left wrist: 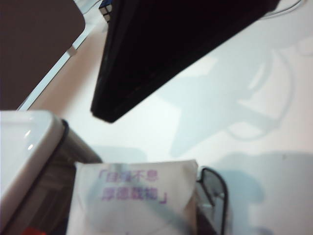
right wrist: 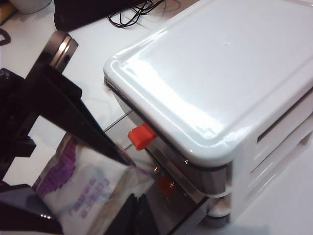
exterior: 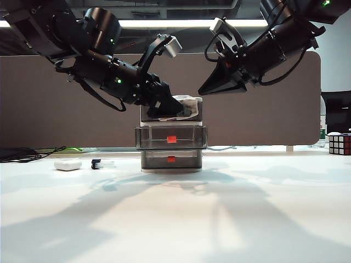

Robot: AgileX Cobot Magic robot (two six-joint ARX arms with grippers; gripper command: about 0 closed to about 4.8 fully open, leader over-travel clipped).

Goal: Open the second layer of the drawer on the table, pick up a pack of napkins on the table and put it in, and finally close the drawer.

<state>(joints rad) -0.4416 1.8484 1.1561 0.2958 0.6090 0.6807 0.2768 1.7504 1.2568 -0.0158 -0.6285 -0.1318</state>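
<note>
The drawer (exterior: 184, 160) stands mid-table on the white table (exterior: 175, 219), its white frame (right wrist: 220, 73) filling the right wrist view. The second layer (exterior: 189, 137) is pulled out, with its red-orange tab (right wrist: 166, 185) showing. Just above it hangs the pack of napkins (exterior: 186, 104) (left wrist: 134, 196) (right wrist: 83, 186), whitish with purple print. My left gripper (exterior: 173, 112) is half open at it, one black finger (right wrist: 73, 107) lying across it. My right gripper (exterior: 202, 92) (right wrist: 138, 215) hovers shut and empty above the unit's right side.
A white rounded case (exterior: 67, 164) and a small dark item (exterior: 97, 163) lie left of the unit. A Rubik's cube (exterior: 340, 143) sits at the far right edge. Cables (exterior: 27, 153) trail at the back left, before a brown partition (exterior: 55, 109).
</note>
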